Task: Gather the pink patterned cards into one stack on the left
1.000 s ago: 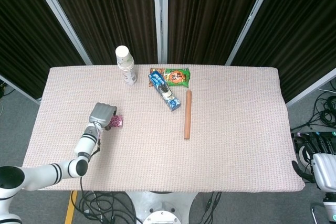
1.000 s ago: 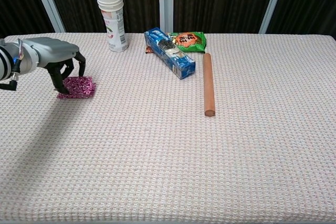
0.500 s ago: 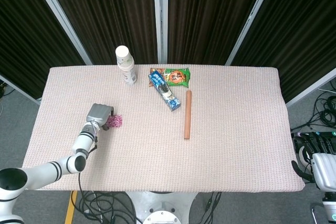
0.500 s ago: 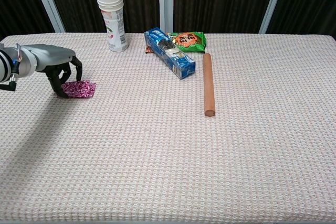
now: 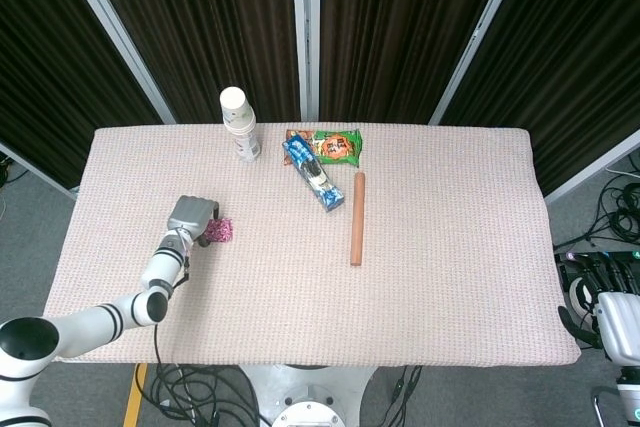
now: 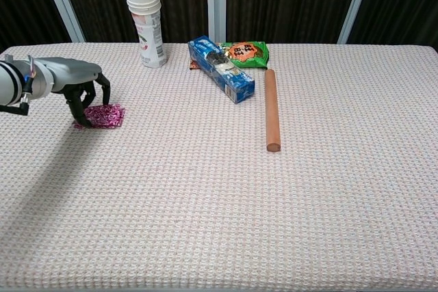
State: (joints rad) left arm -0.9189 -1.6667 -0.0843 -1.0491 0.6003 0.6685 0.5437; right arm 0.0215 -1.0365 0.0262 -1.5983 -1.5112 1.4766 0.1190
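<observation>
Left hand (image 6: 72, 83) hovers over the small stack of pink patterned cards (image 6: 102, 115) near the surface's left edge, dark fingers (image 6: 87, 100) curled onto its edge; best square it gently, pressing lightly.

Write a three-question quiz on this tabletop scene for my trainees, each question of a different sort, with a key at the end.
1. True or false: the left hand is over the pink patterned cards, fingertips down on them.
2. Which thing lies nearest the wooden rod? A) the stack of paper cups B) the blue snack packet C) the pink patterned cards
3. Fill in: the green snack bag lies toward the ____ edge of the table, as the chest view shows it.

Key: 1 true; 2 B; 3 far. The right hand is off the table, at its right edge.
</observation>
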